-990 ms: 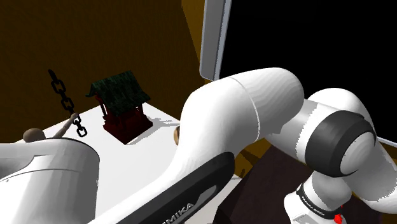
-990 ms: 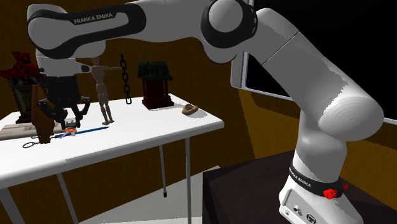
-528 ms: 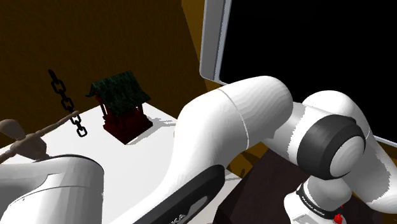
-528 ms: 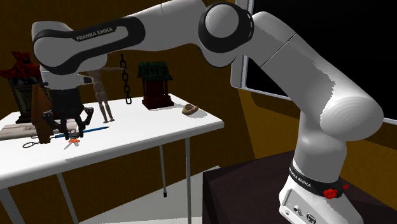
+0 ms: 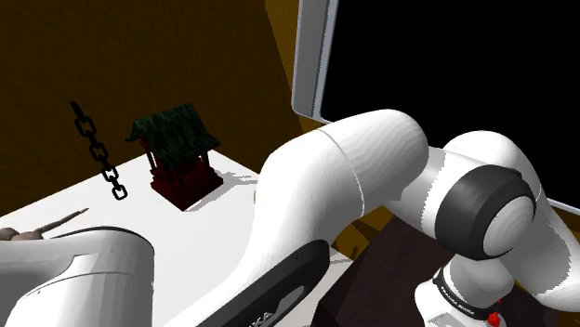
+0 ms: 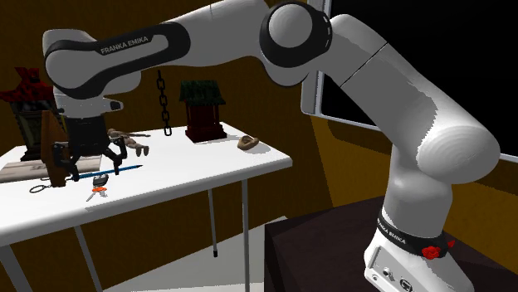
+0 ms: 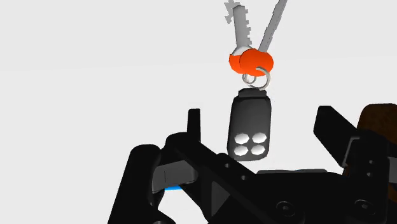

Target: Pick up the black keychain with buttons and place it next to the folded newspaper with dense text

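The black keychain (image 7: 250, 127), a fob with white buttons on a ring with two orange-headed keys, lies flat on the white table (image 6: 191, 170). My gripper (image 7: 261, 118) hovers just above it, open, one finger on each side and neither touching it. In the second exterior view the gripper (image 6: 91, 170) hangs over the keychain (image 6: 98, 186) near the table's front left. The folded newspaper (image 6: 18, 168) lies flat at that view's left edge, a short way from the keychain, partly behind a brown upright board (image 6: 52, 149).
A wooden mannequin (image 6: 126, 138) lies toppled behind the gripper, beside a blue pen (image 6: 126, 167). A black chain (image 6: 163, 104) hangs over the table's back, next to a dark red model shrine (image 6: 203, 109). A small brown object (image 6: 247, 143) sits near the right edge.
My fingers have opened and let go of the keychain, which now rests on the table. The hand came down a little. The wooden mannequin tipped from upright to lying flat.
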You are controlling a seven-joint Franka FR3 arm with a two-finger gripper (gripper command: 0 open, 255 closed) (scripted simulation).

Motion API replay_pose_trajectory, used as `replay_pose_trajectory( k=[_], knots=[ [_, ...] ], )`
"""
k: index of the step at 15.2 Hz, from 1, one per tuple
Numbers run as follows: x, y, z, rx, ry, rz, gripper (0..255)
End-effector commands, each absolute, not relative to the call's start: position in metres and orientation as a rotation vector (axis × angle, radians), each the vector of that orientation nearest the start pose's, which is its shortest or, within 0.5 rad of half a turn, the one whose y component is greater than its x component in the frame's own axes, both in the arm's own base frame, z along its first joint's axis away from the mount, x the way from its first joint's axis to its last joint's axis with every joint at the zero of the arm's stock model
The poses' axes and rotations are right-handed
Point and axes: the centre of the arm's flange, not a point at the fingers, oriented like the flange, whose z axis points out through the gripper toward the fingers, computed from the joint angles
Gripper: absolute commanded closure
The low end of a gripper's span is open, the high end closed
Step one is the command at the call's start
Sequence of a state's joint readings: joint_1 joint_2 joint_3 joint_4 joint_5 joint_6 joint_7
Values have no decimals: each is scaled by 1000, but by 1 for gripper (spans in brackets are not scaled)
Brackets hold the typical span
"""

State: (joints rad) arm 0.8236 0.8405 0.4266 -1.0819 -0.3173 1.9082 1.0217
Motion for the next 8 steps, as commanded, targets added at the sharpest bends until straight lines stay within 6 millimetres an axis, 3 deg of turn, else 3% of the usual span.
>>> replay_pose_trajectory(
  k=[1, 3, 7, 8],
  knots=[
    [362, 677, 350, -3080, -293, -19, 0],
    [362, 677, 350, -3080, -293, -19, 0],
    [361, 674, 400, -3080, -293, -19, 0],
    [361, 674, 400, -3080, -293, -19, 0]
  ],
)
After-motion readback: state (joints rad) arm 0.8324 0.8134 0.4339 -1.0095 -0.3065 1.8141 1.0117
